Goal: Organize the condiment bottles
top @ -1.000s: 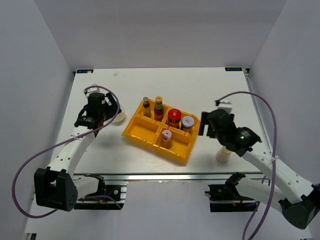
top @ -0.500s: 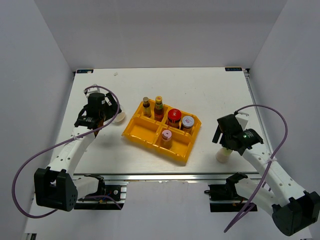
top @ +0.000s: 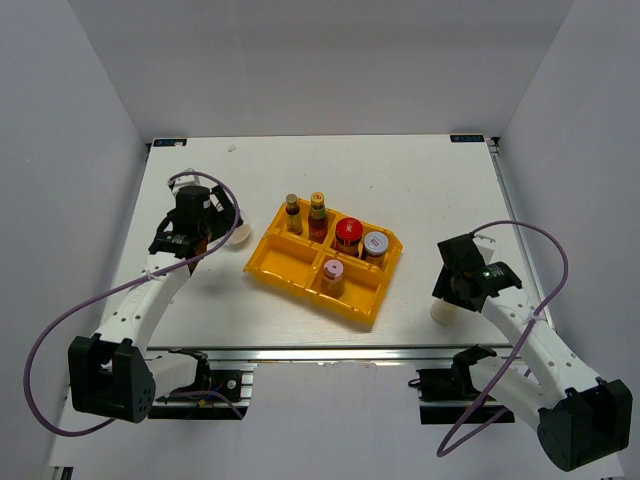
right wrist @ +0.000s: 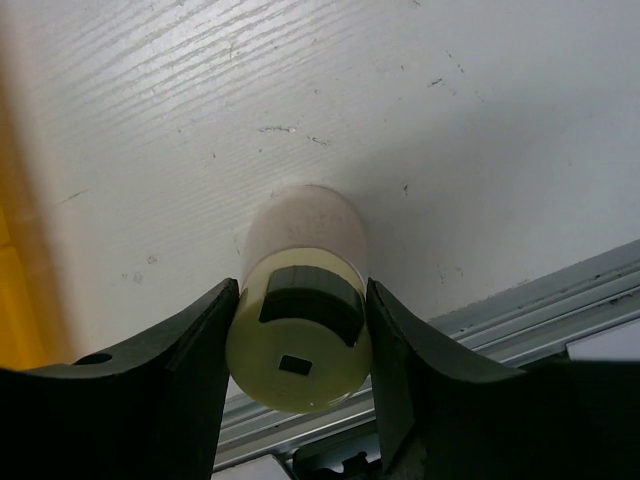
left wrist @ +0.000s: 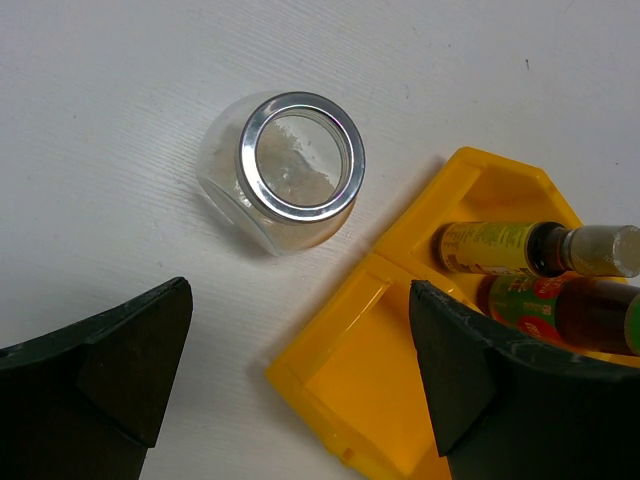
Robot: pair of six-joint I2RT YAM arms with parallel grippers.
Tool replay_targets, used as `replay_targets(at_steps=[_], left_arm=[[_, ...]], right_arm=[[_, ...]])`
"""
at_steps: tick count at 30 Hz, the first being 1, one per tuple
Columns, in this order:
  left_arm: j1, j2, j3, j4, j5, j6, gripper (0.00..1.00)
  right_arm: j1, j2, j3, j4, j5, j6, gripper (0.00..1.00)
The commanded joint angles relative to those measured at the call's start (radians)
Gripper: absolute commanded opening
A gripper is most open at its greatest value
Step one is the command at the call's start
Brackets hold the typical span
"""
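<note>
Right fingers (right wrist: 170,380) pinch the pale-yellow-capped bottle (right wrist: 300,335).
Spread wide a second ago, they have dropped and closed on its cap from both sides. It stands on the surface (top: 400,180) at the near edge, right of the yellow tray (top: 283,257), so a lift looks next. Left fingers (left wrist: 120,350) stay spread above the glass jar (left wrist: 285,175), just left of the tray.

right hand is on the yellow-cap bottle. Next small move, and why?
Probably a short straight lift. The right hand has its fingers against both sides of the pale-yellow-capped bottle, which stands upright on the table near its front edge, apart from the yellow tray, where one compartment looks empty.
</note>
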State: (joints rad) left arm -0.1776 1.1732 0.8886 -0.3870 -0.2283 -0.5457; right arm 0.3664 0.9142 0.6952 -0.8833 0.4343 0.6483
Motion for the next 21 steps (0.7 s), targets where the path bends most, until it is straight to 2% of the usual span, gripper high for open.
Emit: replay_targets(at_steps=[1,5,7,8,10,12,15,21], left_arm=[[0.007,-0.02,-0.019,0.017,-0.016,0.009,0.98],[0.006,-0.024,-0.016,0.014,-0.011,0.004,0.98],[0.006,-0.033,-0.023,0.02,-0.011,0.003,0.98],[0.007,-0.037,-0.027,0.022,-0.009,0.003,0.98],[0.006,-0.04,-0.027,0.022,-0.009,0.003,0.98],[0.007,-0.038,-0.025,0.02,-0.006,0.003,0.98],[0.006,-0.04,-0.027,0.022,-0.006,0.003,0.98],[0.006,-0.035,-0.023,0.014,-0.02,0.001,0.98]], right_arm=[[-0.011,-0.008,-0.003,0.053,-0.008,-0.018,0.51],[-0.012,-0.003,0.024,0.055,-0.029,-0.05,0.3],[-0.012,-0.008,0.049,0.056,-0.042,-0.079,0.27],[-0.012,-0.011,0.062,0.058,-0.048,-0.093,0.23],[-0.011,-0.029,0.102,0.105,-0.127,-0.145,0.17],[-0.003,-0.054,0.127,0.151,-0.25,-0.248,0.14],[0.055,-0.058,0.176,0.188,-0.281,-0.311,0.14],[0.328,0.026,0.245,0.251,-0.275,-0.366,0.14]])
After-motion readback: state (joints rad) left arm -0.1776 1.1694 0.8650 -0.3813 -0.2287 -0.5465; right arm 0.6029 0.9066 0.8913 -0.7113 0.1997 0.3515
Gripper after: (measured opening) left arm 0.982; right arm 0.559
